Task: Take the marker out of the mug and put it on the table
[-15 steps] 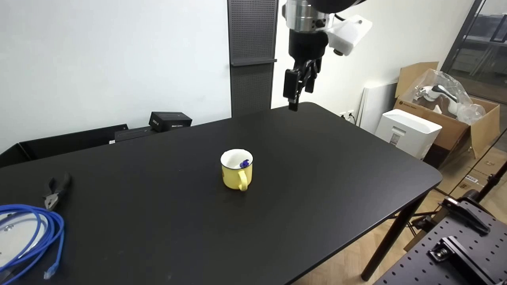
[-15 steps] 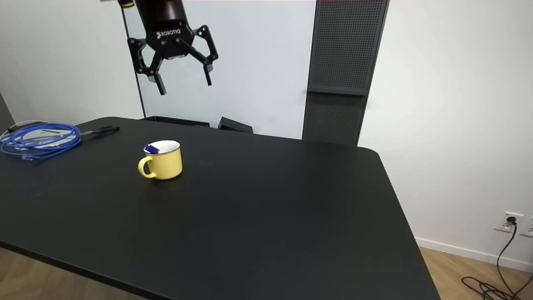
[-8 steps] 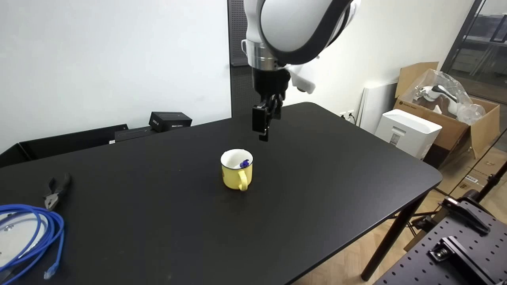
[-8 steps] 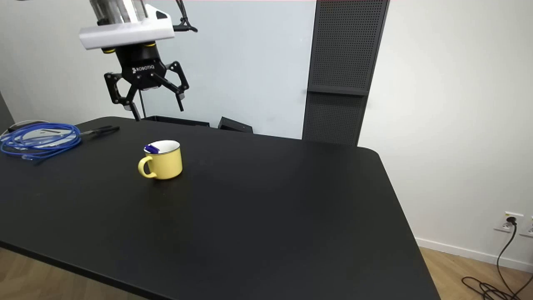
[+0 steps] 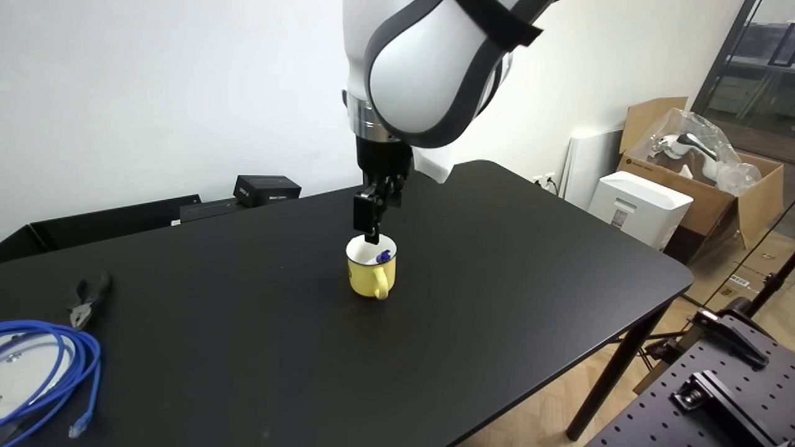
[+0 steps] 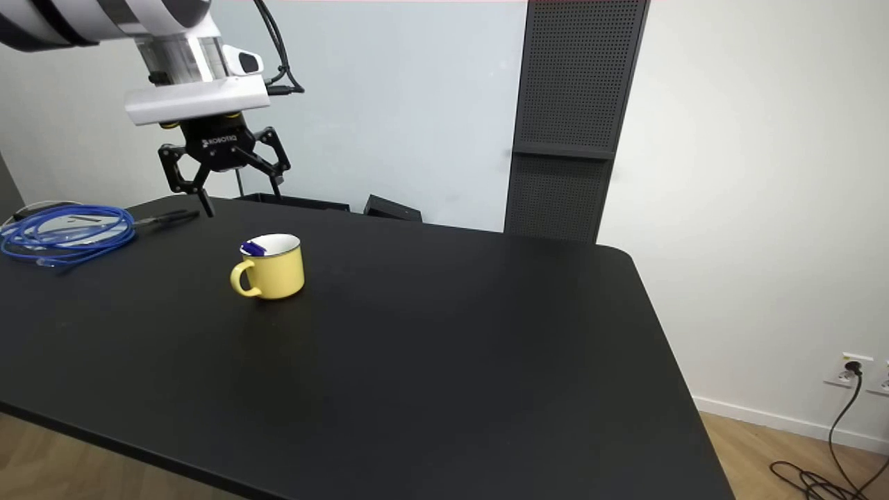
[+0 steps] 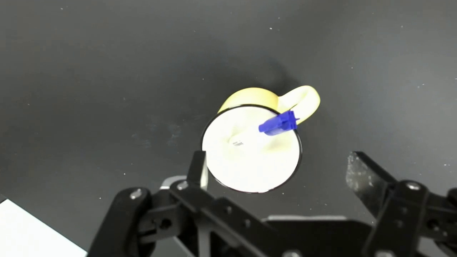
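Lab-like: robot arm (image 5: 422, 74), perforated board (image 5: 658, 406)

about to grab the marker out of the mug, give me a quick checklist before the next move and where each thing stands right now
1. Pincer open: ok, fingers wide apart, nothing held.
2. Marker in the mug: ok, leaning, with its blue cap toward the handle.
3. Mug upright on the table: ok.
4. Pincer around the blue cap: not ok, the fingers stand off from it.
5. Cable and pliers out of the way: ok, both lie apart from the mug.
6. Marker sitting loose: cannot tell, its white body nearly vanishes against the mug's white inside.
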